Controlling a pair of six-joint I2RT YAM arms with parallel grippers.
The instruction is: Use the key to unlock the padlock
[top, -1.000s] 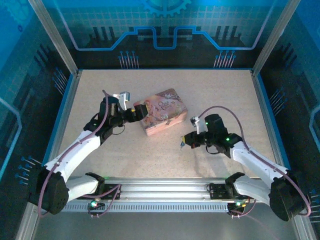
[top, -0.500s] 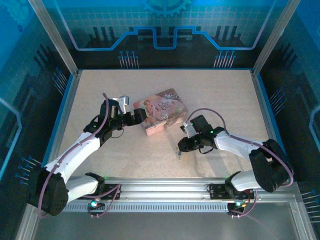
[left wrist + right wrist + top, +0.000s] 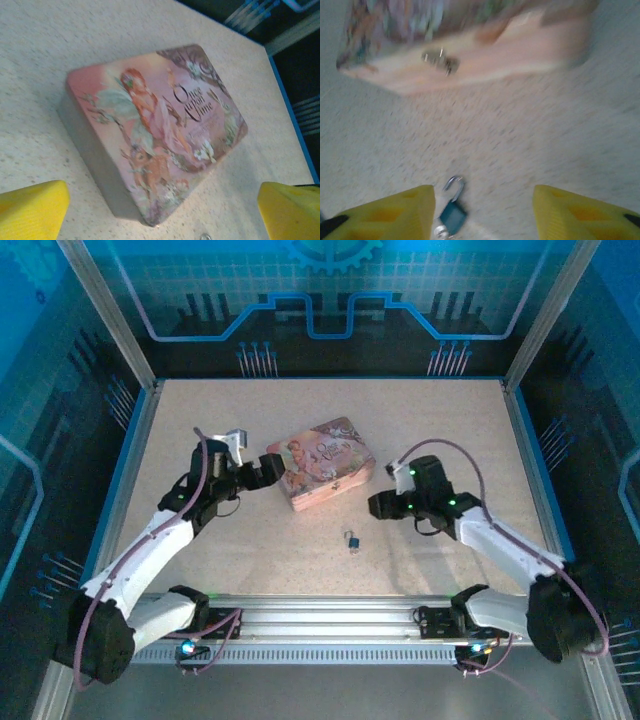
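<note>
The padlock (image 3: 352, 540) lies free on the table in front of the pink box, small and bluish. In the right wrist view the padlock (image 3: 452, 213) lies by my left finger, its shackle swung open, and a silvery bit at its lower end looks like the key (image 3: 439, 232). My right gripper (image 3: 379, 506) hangs open to the right of and behind the padlock; in its own view the right gripper (image 3: 482, 215) holds nothing. My left gripper (image 3: 270, 467) stands wide open at the box's left end, and the left gripper (image 3: 162, 212) is empty in its own view.
The pink picture-lidded box (image 3: 322, 461) sits mid-table with its metal clasp (image 3: 440, 59) facing the right arm. The same box (image 3: 160, 125) lies just ahead of the left fingers (image 3: 30, 210). Blue rails edge the table on the left and right.
My right gripper has opened, let the padlock go onto the table, then moved a little toward the far side of the table. The left gripper has opened a little wider and drawn slightly left.
</note>
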